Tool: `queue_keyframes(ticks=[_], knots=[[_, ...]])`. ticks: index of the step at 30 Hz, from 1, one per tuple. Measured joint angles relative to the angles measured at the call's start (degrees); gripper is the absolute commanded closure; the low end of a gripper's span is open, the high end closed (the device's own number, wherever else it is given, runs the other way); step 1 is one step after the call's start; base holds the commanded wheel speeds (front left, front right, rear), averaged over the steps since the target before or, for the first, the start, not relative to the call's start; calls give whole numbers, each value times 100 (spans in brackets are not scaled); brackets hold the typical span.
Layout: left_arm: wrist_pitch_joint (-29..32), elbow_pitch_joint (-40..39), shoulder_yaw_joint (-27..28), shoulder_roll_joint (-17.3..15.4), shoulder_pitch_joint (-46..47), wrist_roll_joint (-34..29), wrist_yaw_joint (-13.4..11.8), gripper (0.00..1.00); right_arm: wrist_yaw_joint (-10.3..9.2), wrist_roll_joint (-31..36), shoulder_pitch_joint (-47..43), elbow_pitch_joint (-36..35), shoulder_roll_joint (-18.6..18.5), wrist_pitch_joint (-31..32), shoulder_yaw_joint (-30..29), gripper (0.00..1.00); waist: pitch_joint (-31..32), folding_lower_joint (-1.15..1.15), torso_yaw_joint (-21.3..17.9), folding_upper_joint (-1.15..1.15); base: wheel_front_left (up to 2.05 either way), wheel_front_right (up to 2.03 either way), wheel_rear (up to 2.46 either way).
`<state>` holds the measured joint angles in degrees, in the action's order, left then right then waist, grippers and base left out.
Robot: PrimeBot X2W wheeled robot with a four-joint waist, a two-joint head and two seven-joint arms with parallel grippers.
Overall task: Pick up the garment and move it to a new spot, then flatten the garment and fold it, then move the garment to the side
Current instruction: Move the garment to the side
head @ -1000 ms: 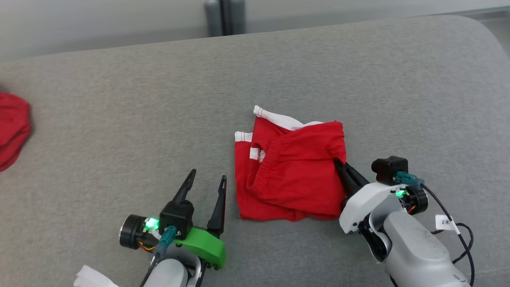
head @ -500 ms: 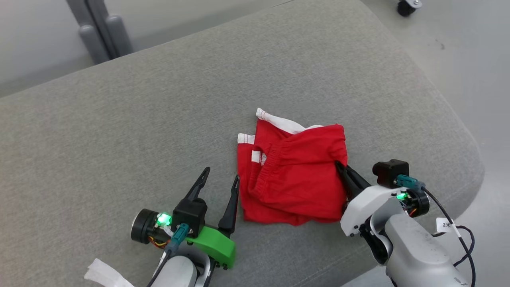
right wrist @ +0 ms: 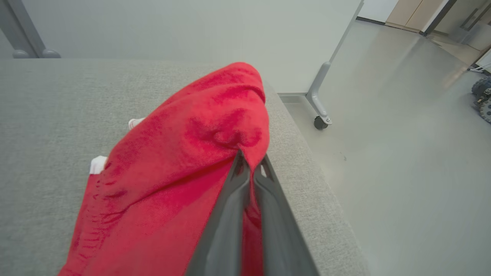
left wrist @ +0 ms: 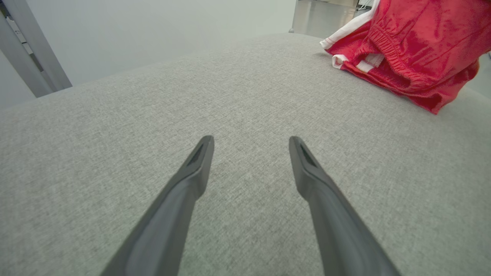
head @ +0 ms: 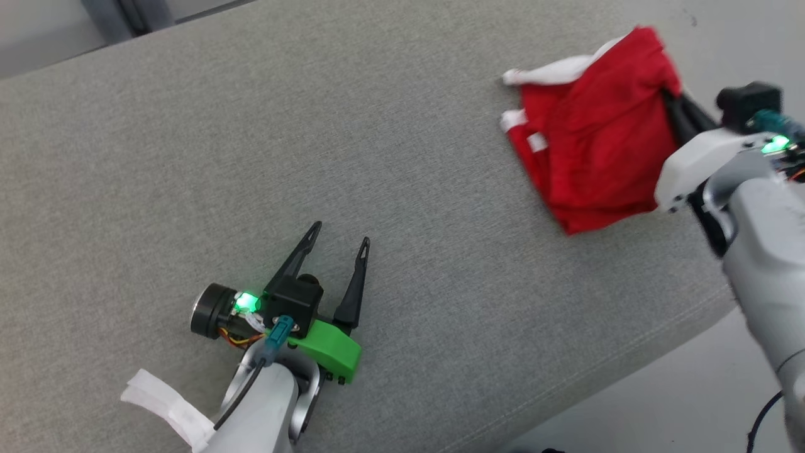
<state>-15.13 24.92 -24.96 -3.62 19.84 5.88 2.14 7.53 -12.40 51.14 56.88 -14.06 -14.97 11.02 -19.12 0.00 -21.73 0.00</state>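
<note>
The garment (head: 591, 145) is a folded red bundle with white striped trim, near the right end of the grey cushion (head: 251, 126). My right gripper (head: 670, 100) is shut on its right edge, and that side is pulled up while the lower corner touches the cushion. In the right wrist view the garment (right wrist: 172, 184) drapes over my pinched right gripper (right wrist: 251, 161). My left gripper (head: 340, 233) rests open on bare cushion, well to the left of the cloth. In the left wrist view the open left gripper (left wrist: 250, 140) has the garment (left wrist: 414, 50) at the upper right.
The cushion's right edge (right wrist: 307, 180) drops to pale floor (head: 660, 402) just beyond the garment. A grey post on a caster (right wrist: 320, 115) stands on the floor behind the cushion. White tape (head: 163, 402) is wrapped on my left forearm.
The head camera has turned. My right gripper has carried the garment rightward toward the cushion's right end, lifting its right side. The left gripper has stayed open but has moved.
</note>
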Motion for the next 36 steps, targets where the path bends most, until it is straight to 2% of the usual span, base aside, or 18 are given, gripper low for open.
queue_keyframes(ticks=[3, 9, 15, 19, 27, 28, 29, 30, 36], knots=[[1, -25, 36, -5, 155, -58, 42, 0, 0, 170, 502, 397, -500, 68, -266, 100, -247, 0, 194, 0, 0, 0, 0], [-4, -57, 55, 27, 318, -149, 91, 0, 0, 588, 1062, 1023, -1127, 191, -668, 100, -674, 0, 634, 0, 0, 0, 0], [-16, -120, 91, 107, 385, -148, 96, 0, 0, 835, 1251, 1198, -1035, 93, -881, 100, -954, 1, 1012, 0, 0, 0, 0], [-27, -131, 112, 140, 400, -145, 114, 0, 0, 1121, 1294, 1322, -1129, 74, -1016, 100, -1017, 1, 1181, 0, 0, 0, 0], [-24, -90, 174, 136, 393, -105, 115, 0, 0, 1495, 1293, 1428, -1106, 35, -1494, 100, -945, 1, 1265, 0, 0, 0, 0], [-23, -79, 187, 134, 386, -93, 115, 0, 0, 1545, 1290, 1437, -1120, 33, -1592, 88, -929, 1, 1268, 0, 0, 0, 0], [-23, -71, 198, 131, 379, -90, 115, 0, 0, 1602, 1288, 1440, -1138, 33, -1651, 12, -915, 1, 1271, 0, 0, 0, 0], [-22, -64, 214, 129, 370, -87, 114, 0, 0, 1704, 1280, 1439, -1161, 32, -1726, 0, -894, 1, 1274, 0, 0, 0, 0], [-10, -43, 305, 110, 261, -41, 85, 0, 0, 2160, 1124, 1042, -1049, 0, -2264, 0, -720, 1, 1293, 0, 0, 0, 0]])
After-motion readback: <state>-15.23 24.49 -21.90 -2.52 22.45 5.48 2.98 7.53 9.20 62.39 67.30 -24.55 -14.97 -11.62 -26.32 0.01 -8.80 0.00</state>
